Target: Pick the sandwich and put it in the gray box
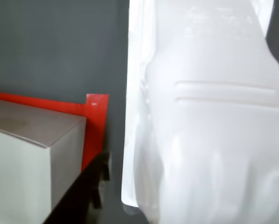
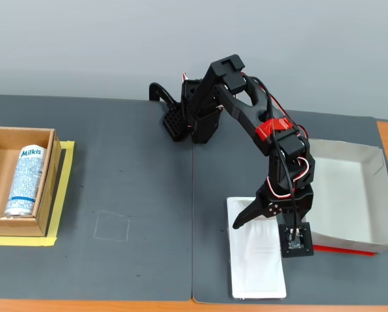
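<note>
The sandwich [image 2: 255,266] is a flat white plastic-wrapped packet lying on the dark mat near the table's front edge, just left of the gray box [image 2: 346,195]. In the wrist view the sandwich [image 1: 209,140] fills the right half, and a corner of the gray box [image 1: 32,140] shows at the lower left. My gripper [image 2: 262,227] hangs low over the packet's far end, open, with one finger [image 2: 244,218] splayed out to the left. Nothing is held. I cannot tell whether the fingertips touch the wrap.
Red tape [image 1: 95,126] marks the mat under the gray box. At the far left a brown cardboard box [image 2: 43,195] on yellow tape holds a blue-white Milkis can [image 2: 26,179]. A faint square outline [image 2: 112,227] is drawn on the mat.
</note>
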### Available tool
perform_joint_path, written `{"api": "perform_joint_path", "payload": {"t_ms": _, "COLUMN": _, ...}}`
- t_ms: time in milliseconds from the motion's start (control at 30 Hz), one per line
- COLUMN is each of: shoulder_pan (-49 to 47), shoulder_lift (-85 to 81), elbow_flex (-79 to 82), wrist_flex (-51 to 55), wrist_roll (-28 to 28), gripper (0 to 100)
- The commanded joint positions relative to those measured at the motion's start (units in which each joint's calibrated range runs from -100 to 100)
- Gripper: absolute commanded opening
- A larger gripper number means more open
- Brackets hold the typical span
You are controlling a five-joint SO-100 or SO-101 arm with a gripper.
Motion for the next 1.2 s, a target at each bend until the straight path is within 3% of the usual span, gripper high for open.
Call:
{"api": "perform_joint_path", "payload": {"t_ms": 0, "shoulder_pan": -0.11, "shoulder_lift": -0.41, "elbow_flex": -2.71, "wrist_flex": -0.55, "wrist_roll": -0.27, "gripper": 49}}
{"api": "perform_joint_path", "payload": {"t_ms": 633, "shoulder_pan": 0.86, "shoulder_lift": 1.71, "elbow_flex": -1.8, "wrist_flex": -0.46, "wrist_roll": -0.27, "gripper": 49}}
{"api": "perform_joint_path", "payload": {"t_ms": 1167, "shoulder_pan": 1.53, "shoulder_lift": 1.71, "elbow_flex": -1.71, "wrist_flex": 0.23, "wrist_roll": 0.3, "gripper": 14}}
